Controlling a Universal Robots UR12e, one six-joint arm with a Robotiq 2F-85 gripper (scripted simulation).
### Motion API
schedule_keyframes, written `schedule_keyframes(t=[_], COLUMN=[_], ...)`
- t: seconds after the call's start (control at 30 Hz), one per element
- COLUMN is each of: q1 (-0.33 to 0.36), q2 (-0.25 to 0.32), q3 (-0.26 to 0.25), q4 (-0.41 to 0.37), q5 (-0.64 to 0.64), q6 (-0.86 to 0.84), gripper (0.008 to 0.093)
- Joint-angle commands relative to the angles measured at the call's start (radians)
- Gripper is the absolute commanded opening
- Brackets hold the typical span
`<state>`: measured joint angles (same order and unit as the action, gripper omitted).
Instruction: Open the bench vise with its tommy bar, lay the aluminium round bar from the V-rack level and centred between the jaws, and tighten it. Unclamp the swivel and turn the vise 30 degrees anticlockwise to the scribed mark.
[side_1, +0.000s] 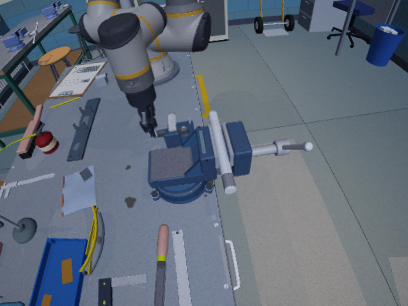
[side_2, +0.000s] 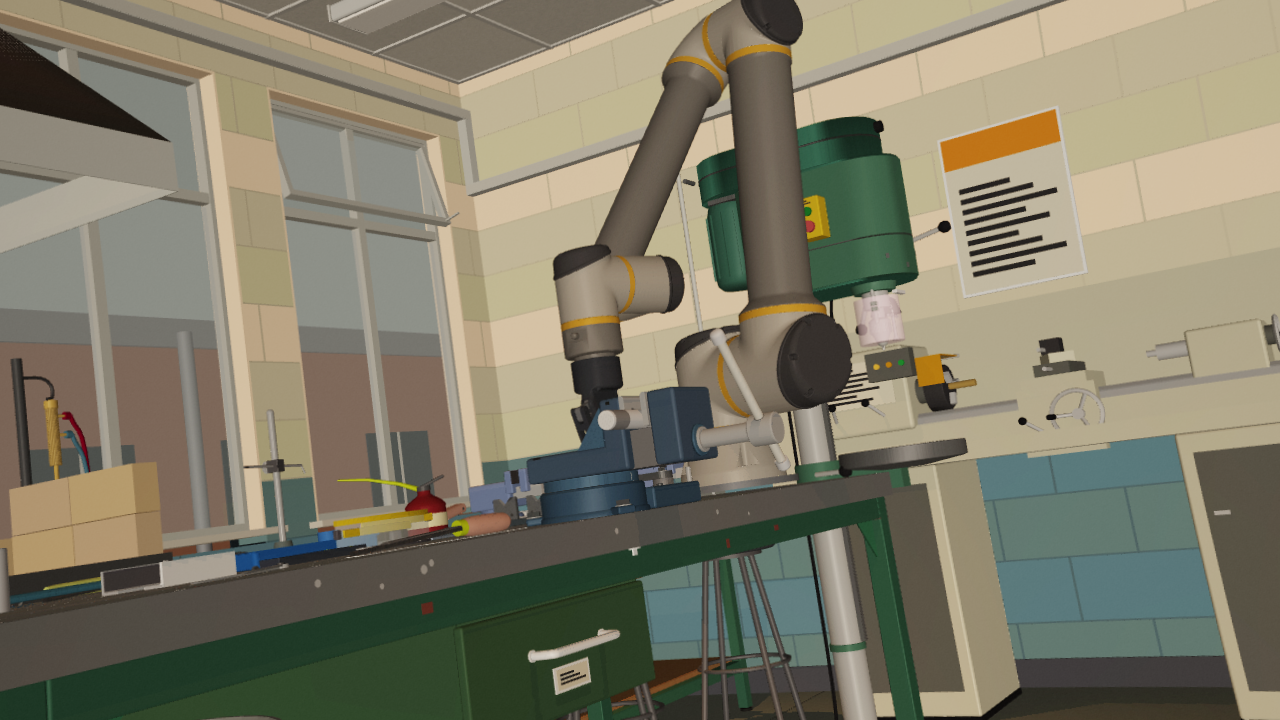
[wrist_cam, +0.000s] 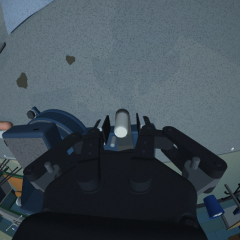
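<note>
The swivel lock lever (wrist_cam: 121, 123) is largely hidden behind the vise body from the side; in the wrist camera its short pale cylinder stands between my fingers. My gripper (side_1: 149, 129) is open and empty, low at the rear of the blue bench vise (side_1: 192, 160). The aluminium round bar (side_1: 220, 150) lies level between the jaws, sticking out on both sides. The tommy bar (side_1: 295, 147) crosses the end of the screw over the bench edge. The vise sits on its round swivel base (side_2: 598, 494).
A blue tray (side_1: 56, 272) lies at the near left corner of the bench. A file with a wooden handle (side_1: 161, 260) and a steel rule (side_1: 181, 265) lie in front of the vise. A red oil can (side_1: 46, 141) and a dark bracket (side_1: 83, 128) lie left of me.
</note>
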<state>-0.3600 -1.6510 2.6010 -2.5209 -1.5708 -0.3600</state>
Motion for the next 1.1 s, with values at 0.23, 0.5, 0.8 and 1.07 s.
schedule_keyframes(t=[0.23,0.5,0.8,1.07], q1=[0.000,0.000,0.000,-0.007], q2=[0.000,0.000,0.000,-0.018], q3=[-0.001,-0.001,-0.001,0.014], q4=[0.000,0.000,0.000,0.003], q5=[0.000,0.000,0.000,0.000], q6=[0.000,0.000,0.000,0.089], gripper=[0.0440,0.0285,0.0105,0.0080])
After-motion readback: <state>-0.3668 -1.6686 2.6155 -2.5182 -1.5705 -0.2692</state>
